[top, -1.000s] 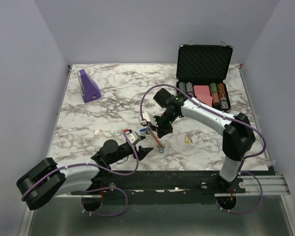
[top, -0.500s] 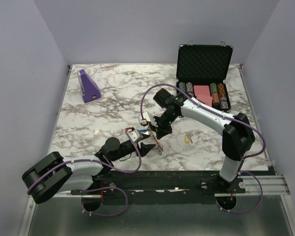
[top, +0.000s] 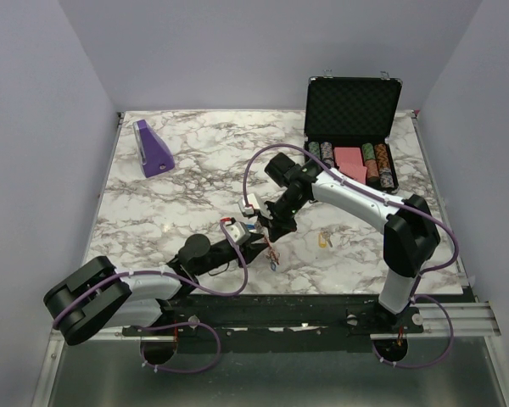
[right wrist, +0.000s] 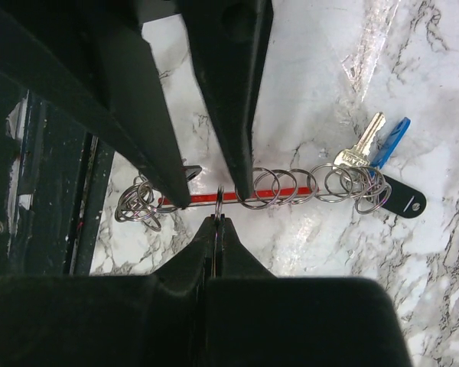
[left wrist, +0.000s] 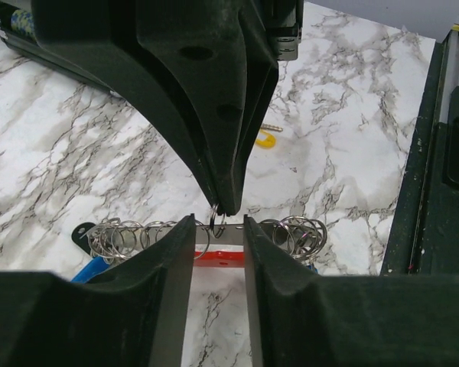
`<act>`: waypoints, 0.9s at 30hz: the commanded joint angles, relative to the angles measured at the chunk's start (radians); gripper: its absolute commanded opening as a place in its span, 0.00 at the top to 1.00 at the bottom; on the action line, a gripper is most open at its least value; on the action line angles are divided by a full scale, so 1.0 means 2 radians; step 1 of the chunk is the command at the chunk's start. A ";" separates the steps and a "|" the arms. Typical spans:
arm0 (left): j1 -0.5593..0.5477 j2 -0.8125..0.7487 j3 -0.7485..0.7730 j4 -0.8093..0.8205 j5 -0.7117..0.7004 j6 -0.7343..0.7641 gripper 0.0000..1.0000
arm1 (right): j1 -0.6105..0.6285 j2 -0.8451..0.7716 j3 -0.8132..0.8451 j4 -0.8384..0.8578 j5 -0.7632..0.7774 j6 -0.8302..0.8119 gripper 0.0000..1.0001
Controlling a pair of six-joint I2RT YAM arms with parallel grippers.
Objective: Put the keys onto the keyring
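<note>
Pinching one ring of the keyring [right wrist: 269,189] with the closed right tool [right wrist: 216,222], straddling its red bar [right wrist: 203,200] with the parted left tool [left wrist: 217,226], over the tabletop [left wrist: 344,153].

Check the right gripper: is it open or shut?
Shut. In the right wrist view the right gripper has its fingertips pressed together on one small ring of the keyring.

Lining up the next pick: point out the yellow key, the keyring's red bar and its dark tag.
yellow key [left wrist: 266,141], left wrist view, its yellow head.
red bar [right wrist: 203,199], right wrist view, middle of its bare stretch.
dark tag [right wrist: 399,199], right wrist view, centre of its flat face.
</note>
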 commanded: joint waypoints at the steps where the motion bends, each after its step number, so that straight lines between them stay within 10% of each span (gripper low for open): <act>1: -0.002 0.006 0.014 0.014 0.016 0.009 0.64 | 0.000 0.005 0.011 -0.014 -0.027 -0.009 0.99; 17: -0.001 0.018 0.019 0.004 0.020 0.010 0.71 | -0.001 0.003 0.013 -0.017 -0.036 -0.012 0.99; 27: -0.001 0.021 0.020 -0.002 0.030 0.010 1.00 | 0.000 0.003 0.014 -0.021 -0.046 -0.013 0.99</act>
